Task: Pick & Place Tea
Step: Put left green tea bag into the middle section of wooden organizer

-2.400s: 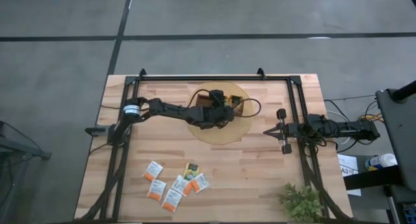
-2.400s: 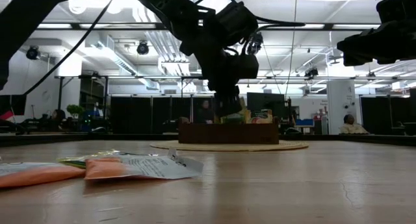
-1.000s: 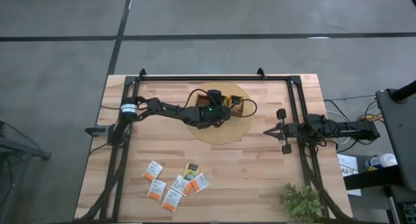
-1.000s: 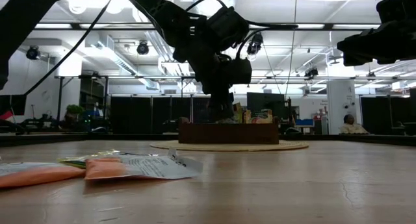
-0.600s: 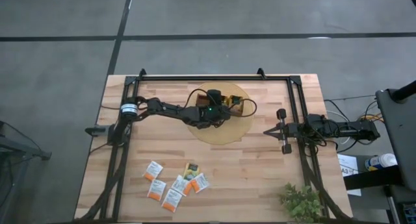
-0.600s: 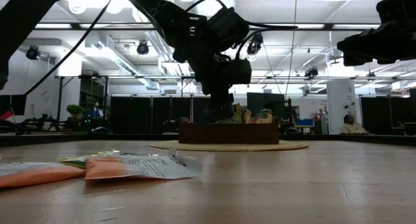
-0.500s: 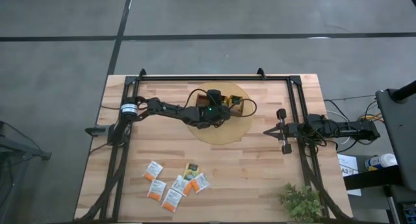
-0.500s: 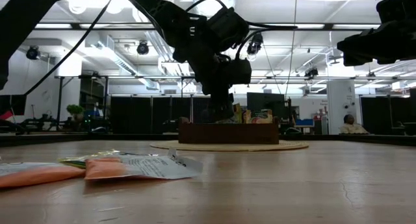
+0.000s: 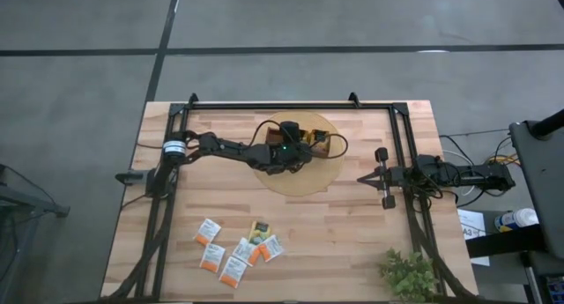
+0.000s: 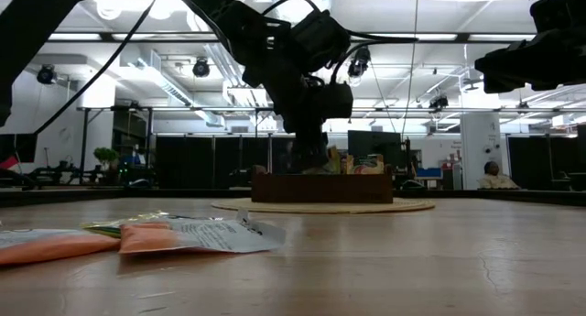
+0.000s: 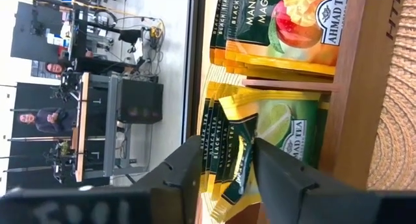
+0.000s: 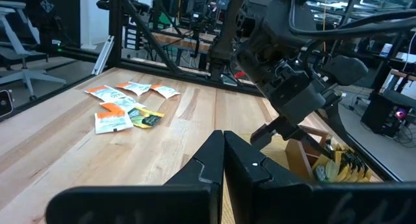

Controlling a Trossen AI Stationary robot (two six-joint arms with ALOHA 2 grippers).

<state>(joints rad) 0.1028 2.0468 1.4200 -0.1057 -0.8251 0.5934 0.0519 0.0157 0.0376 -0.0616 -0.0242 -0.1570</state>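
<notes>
The left tool (image 11: 224, 162) stood in the tray (image 11: 354, 87), fingers parted around a yellow-green packet (image 11: 242, 156) among its like, evidently to file it by colour. Loose packets (image 9: 236, 249) lay on the counter (image 9: 352, 233). The right tool (image 12: 223, 149) waited, pressed together.

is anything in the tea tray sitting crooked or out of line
Yes. In the left wrist view, one yellow-green packet between the left gripper fingers sits tilted, a corner poking out, while the other packets stand in neat rows in the wooden tray. It looks not fully seated.
</notes>
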